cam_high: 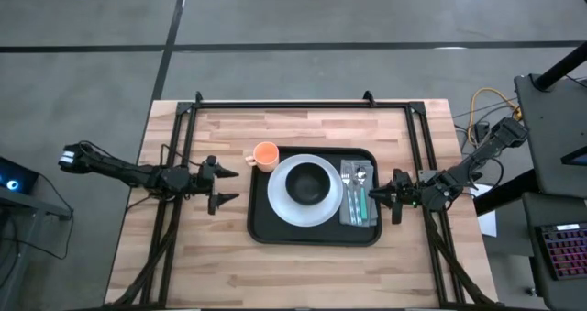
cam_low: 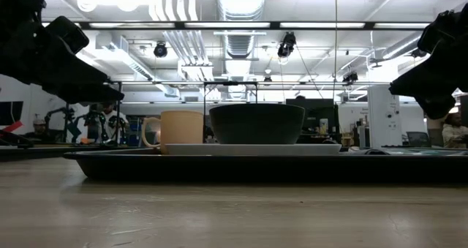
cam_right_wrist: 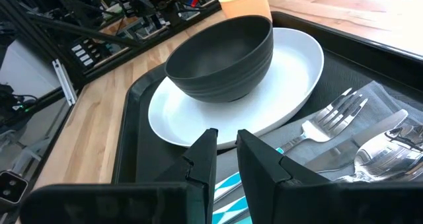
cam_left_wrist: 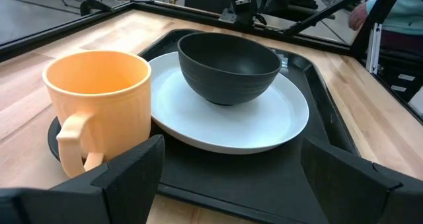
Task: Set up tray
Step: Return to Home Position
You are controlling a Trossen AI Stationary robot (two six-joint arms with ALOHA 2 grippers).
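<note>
The left gripper [cam_high: 234,185], jaws spread wide and empty, hangs just left of the tray [cam_high: 261,230], which lies mid-table. The tray looks like stiff, light plastic, but loaded (orange mug [cam_high: 264,154], white plate [cam_high: 280,205] with dark bowl [cam_high: 307,183], cutlery [cam_high: 358,194] on a napkin [cam_high: 371,217]) it would likely tip. It is best lifted level by the raised rim at both short ends. It is black, wide and round-cornered. The right gripper [cam_high: 385,196], fingers nearly together on nothing, hovers at its right edge.
</note>
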